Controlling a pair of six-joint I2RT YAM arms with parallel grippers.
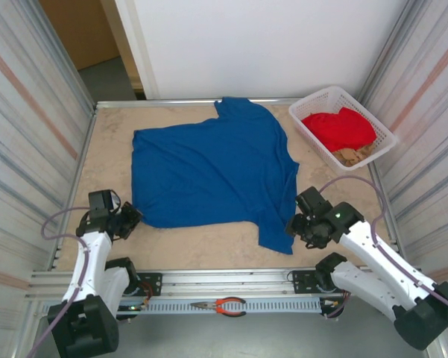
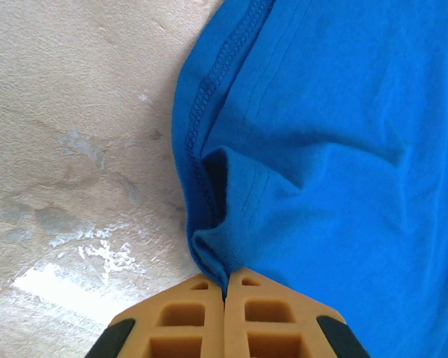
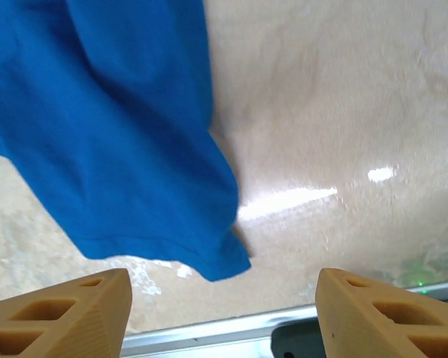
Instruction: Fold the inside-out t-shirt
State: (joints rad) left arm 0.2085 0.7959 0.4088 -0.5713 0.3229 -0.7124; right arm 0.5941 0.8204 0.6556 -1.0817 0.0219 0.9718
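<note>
Currently: tan surface (image 1: 112, 134) carries inside-out t-shirt (image 1: 209, 171), spread mostly flat at centre, sleeve toward 12 o'clock, one flap trailing toward 5 o'clock. White basket (image 1: 335, 91) at 2 o'clock, red garment (image 1: 339, 128) and tan cloth (image 1: 355, 156) inside. Left end effector (image 2: 225, 287) at 8 o'clock, jaws closed, pinching shirt's stitched corner. Right end effector (image 3: 224, 280) at 4 o'clock, jaws wide, gripping nothing, shirt corner just ahead. Pliers (image 1: 220, 305) on rail at 6 o'clock.
</note>
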